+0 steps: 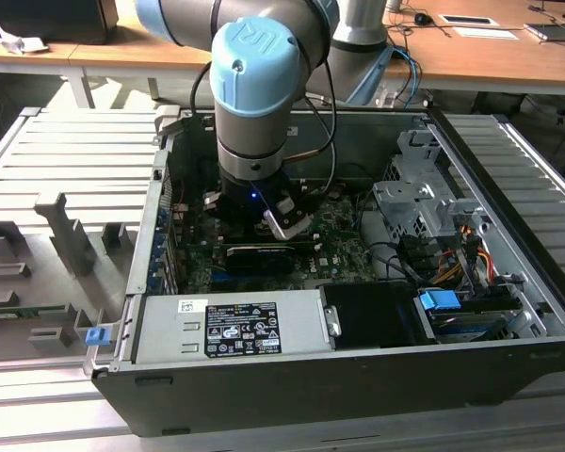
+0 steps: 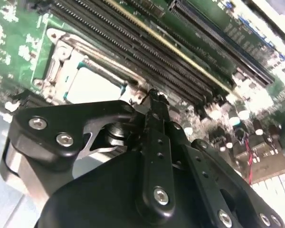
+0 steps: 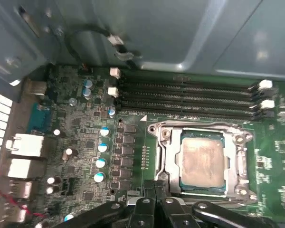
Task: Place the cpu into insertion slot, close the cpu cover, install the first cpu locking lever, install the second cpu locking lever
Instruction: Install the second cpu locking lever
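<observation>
1. The chip (image 3: 202, 162) lies flat in its square socket (image 3: 167, 156) on the green board (image 3: 80, 128), with the metal cover (image 3: 240, 164) framing it.
2. The gripper (image 3: 154, 190) sits just beside the socket's edge, fingers (image 2: 152, 102) pressed together, holding nothing.
3. Four long black slots (image 3: 190, 97) lie at the socket's 12 o'clock in the first wrist view.
4. In the exterior view, the arm (image 1: 259, 104) reaches down into the open computer case (image 1: 508, 198).

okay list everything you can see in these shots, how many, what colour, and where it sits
cpu: one, silvery-tan, seated in the insertion slot.
insertion slot: one, on the green circuit board.
cpu cover: one, grey metal frame, down around the cpu.
memory slots: four, long and black, beside the socket.
capacitors: several, blue-topped, on the board.
computer case: one, dark grey, open on the slatted bench.
gripper: one, black, next to the socket's edge.
</observation>
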`<state>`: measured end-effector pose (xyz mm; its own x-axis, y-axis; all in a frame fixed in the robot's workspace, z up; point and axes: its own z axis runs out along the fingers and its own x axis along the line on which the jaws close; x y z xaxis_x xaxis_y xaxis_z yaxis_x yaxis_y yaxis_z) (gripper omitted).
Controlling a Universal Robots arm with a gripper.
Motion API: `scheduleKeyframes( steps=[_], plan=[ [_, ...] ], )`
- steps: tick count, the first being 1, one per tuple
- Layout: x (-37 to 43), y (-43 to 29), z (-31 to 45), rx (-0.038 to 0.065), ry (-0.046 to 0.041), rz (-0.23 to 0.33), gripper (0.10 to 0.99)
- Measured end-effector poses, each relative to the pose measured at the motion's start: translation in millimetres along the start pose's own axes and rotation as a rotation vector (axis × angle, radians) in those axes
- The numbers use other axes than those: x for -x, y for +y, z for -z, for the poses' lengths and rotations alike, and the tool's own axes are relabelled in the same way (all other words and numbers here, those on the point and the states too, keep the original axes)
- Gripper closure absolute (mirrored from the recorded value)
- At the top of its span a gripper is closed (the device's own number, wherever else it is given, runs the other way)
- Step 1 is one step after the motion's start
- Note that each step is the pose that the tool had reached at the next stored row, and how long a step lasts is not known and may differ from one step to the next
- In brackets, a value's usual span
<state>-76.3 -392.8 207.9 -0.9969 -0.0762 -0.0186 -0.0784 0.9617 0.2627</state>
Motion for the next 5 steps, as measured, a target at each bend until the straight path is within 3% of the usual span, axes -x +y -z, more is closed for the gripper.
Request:
scheduleKeyframes(
  steps=[1, 5],
  plan=[
    [0.2, 2.5, 9.0, 0.000, 0.0000, 0.000, 0.980],
    [0.2, 2.9, 10.5, 0.000, 0.0000, 0.000, 0.980]
  ],
)
